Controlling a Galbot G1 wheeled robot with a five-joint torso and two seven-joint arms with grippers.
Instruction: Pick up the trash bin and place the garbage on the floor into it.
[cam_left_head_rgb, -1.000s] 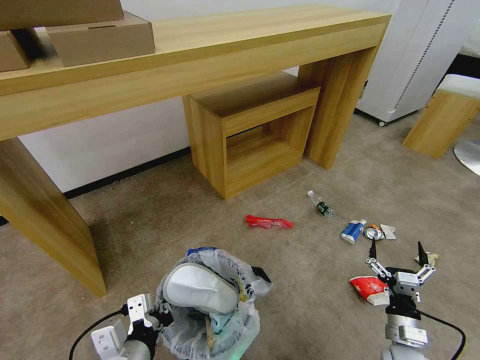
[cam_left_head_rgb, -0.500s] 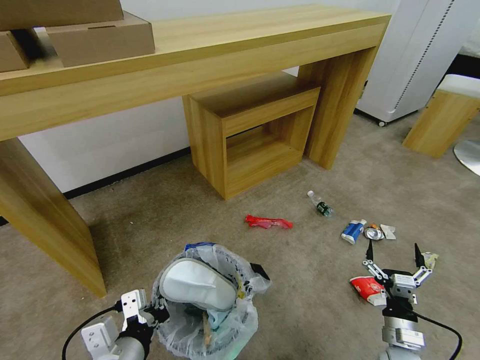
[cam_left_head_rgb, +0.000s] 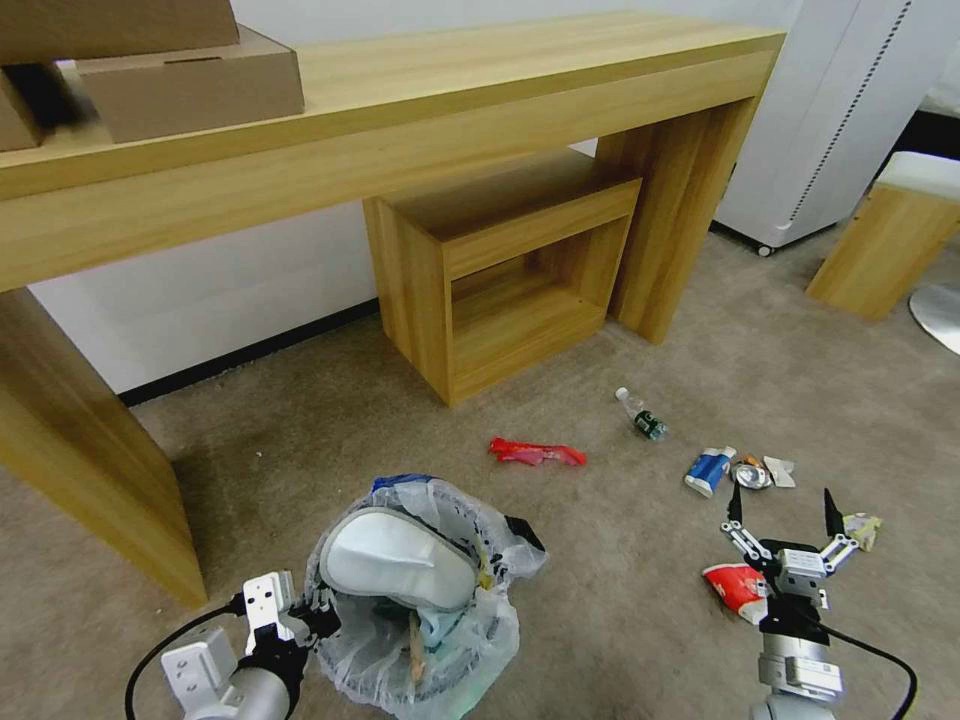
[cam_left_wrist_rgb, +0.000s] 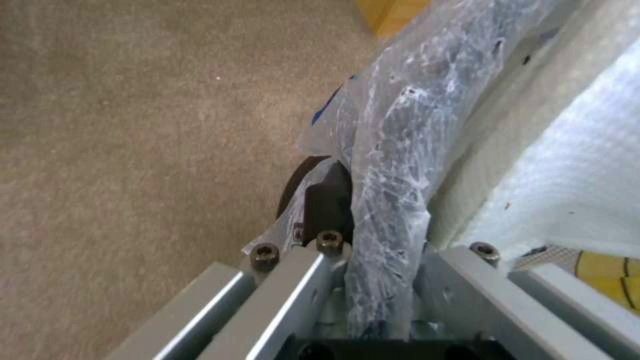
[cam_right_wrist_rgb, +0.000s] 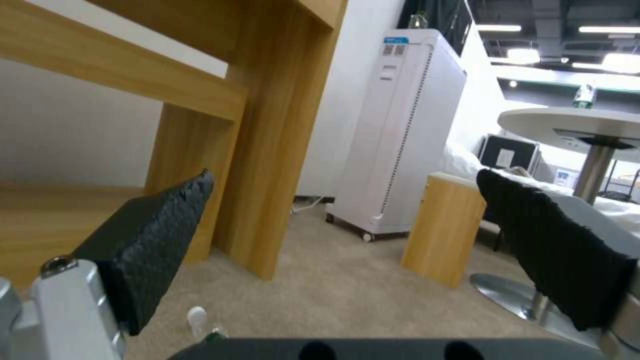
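Crinkled glossy clear plastic lines the trash bin (cam_left_head_rgb: 420, 640); the floor (cam_left_head_rgb: 620, 620) is rough matt carpet, the worktop (cam_left_head_rgb: 420, 90) smooth wood-grain.

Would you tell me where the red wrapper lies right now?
In the head view, the red wrapper lies on the carpet centre, beyond the trash bin, left of the small bottle.

Left gripper (cam_left_head_rgb: 322, 622): light grey metal housing, a white block with two dark holes behind the fingers, and a black cable looping off the wrist. Left wrist view shows pale grey flat finger (cam_left_wrist_rgb: 293, 300) bars with hex-socket screws at their ends and a black base between them.

Right gripper (cam_left_head_rgb: 779, 503): two thin black pointed fingertips on silver linkage bars, a white block between the linkages, black collar behind it, then a silver cylindrical wrist with a black cable. Right wrist view: finger pads (cam_right_wrist_rgb: 157, 240) are black, cross-hatched and wedge-shaped, mounted on silver brackets with a round screw head.
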